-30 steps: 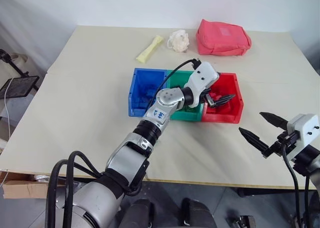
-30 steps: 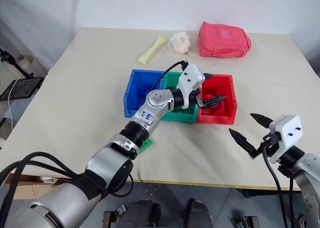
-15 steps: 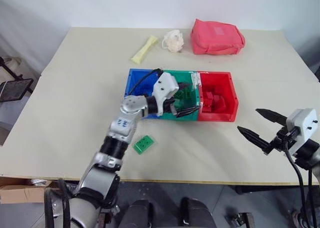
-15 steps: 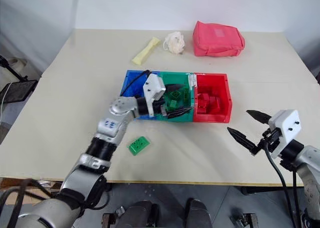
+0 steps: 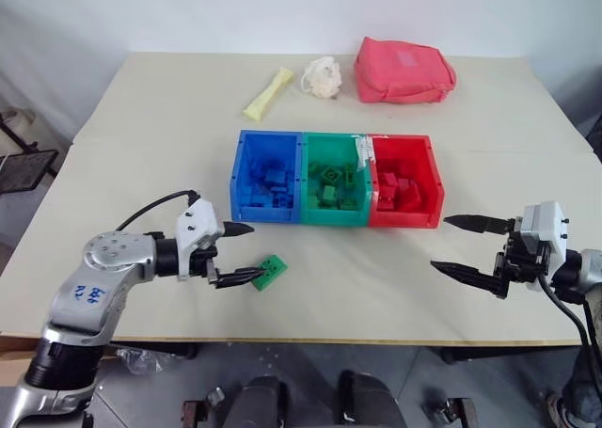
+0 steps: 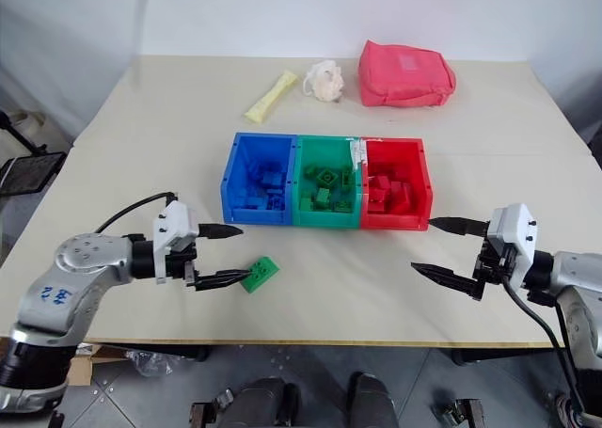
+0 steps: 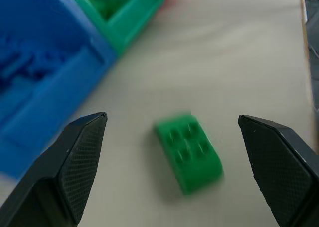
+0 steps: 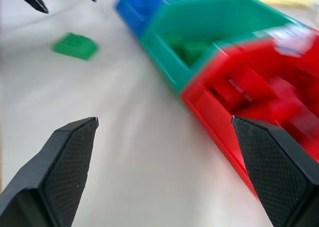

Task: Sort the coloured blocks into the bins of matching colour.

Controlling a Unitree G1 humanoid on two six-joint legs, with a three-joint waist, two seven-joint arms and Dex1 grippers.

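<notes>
1. Green is the one colour left out on the table (image 5: 141, 146): a single green block (image 5: 273, 270) lies flat, studs up, in front of the bins and well short of the green bin (image 5: 333, 191), which sits in the middle between the blue bin (image 5: 266, 185) and the red bin (image 5: 404, 192). All three already hold blocks of their own colour.
2. The left gripper (image 5: 243, 253) hovers just beside that block with its jaws spread wide and nothing between them; in the left wrist view the block (image 7: 189, 152) sits between the two fingertips (image 7: 79, 162), a little askew to them.
3. To grip it well, I would judge the wrist needs a small turn so the fingers meet the block's long flat sides, then a drop low enough to catch the body rather than the studs.
4. Closing too high or off-square could spin the small brick away across the smooth top.
5. The right gripper (image 5: 467, 246) waits near the table's front edge, jaws fully apart and empty, clear of the bins.
</notes>
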